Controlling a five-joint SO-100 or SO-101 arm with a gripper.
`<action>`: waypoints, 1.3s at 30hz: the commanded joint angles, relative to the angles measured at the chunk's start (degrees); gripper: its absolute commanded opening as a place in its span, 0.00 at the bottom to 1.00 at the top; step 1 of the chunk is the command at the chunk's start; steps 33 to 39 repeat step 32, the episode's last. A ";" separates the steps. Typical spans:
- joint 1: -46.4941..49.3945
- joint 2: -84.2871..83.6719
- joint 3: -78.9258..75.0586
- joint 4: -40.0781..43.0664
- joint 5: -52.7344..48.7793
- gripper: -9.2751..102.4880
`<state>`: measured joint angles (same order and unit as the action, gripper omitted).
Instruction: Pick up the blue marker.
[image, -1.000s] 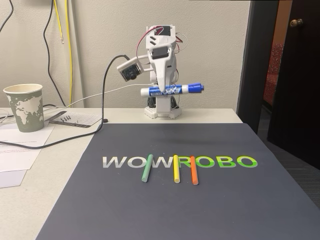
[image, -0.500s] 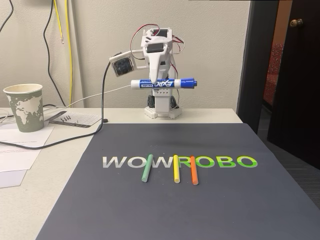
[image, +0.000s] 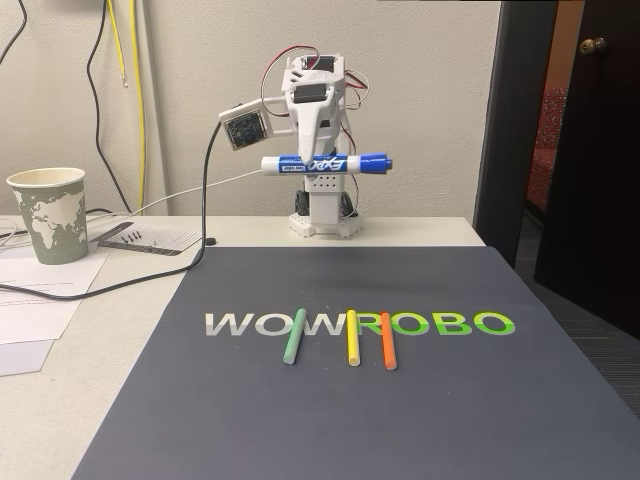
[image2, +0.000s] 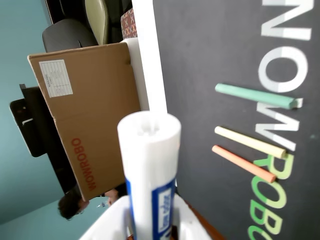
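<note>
The blue marker (image: 325, 164) hangs level in the air at the back of the table, white barrel with a blue label and a blue cap pointing right in the fixed view. My gripper (image: 312, 163) is shut on its middle, high above the dark mat (image: 360, 420). In the wrist view the marker's white end (image2: 150, 150) points straight at the camera, clamped between the white fingers (image2: 107, 225) at the bottom edge.
Green (image: 294, 336), yellow (image: 352, 338) and orange (image: 388, 340) sticks lie on the mat across the WOWROBO lettering. A paper cup (image: 48, 214), papers and cables sit at the left. A cardboard box (image2: 82, 115) stands beyond the mat in the wrist view.
The arm lifted the marker higher and shifted it slightly left over the last second; in the last half second it has barely moved.
</note>
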<state>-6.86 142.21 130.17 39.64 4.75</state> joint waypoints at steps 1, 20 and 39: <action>0.09 4.04 1.93 -0.88 -3.87 0.08; 0.44 10.81 7.29 1.67 -5.36 0.08; 0.62 11.07 7.38 2.02 -5.10 0.08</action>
